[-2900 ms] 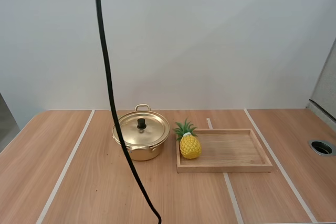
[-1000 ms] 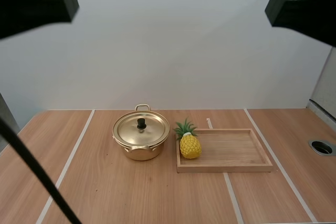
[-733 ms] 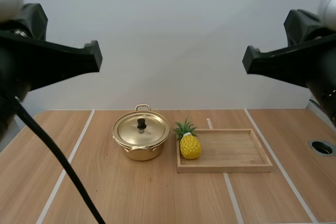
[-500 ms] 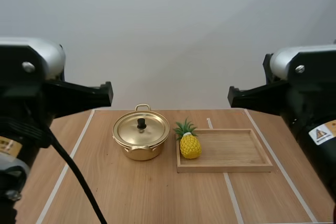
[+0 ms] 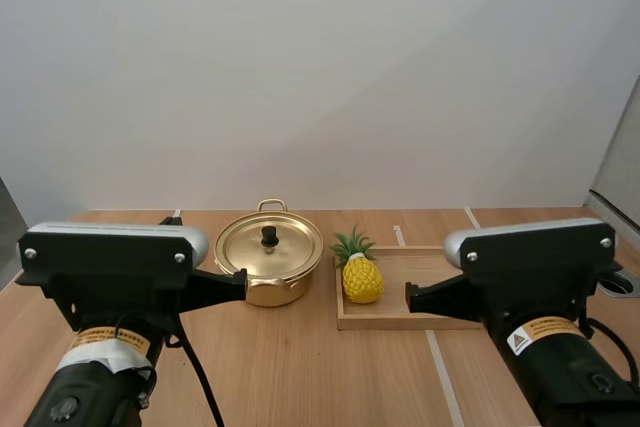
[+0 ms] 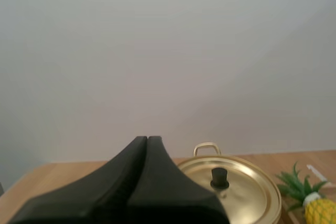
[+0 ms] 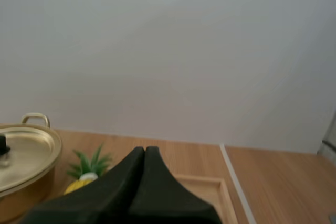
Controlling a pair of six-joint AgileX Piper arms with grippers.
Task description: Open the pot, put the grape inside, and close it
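Arms are what has changed. In the high view both have swung down from above and now lie low over the tabletop [image 5: 300, 372]. The left claw [image 5: 240, 285] points at the pot [image 5: 268, 272] from its 8 o'clock, and the right claw [image 5: 410, 297] is at the near edge of the wooden tray [image 5: 395, 265]. The pot, its lid [image 5: 288, 247] on, has not moved. Neither has the fruit at its 3 o'clock, which is a toy pineapple [image 5: 361, 279], not a grape.

In the left wrist view the left claw is closed on nothing, with the lid knob [image 6: 219, 178] just beyond it.

In the right wrist view the right claw is also closed and empty, with the pineapple and tray ahead. I judge the job is done, and the arms are drawing back to rest.
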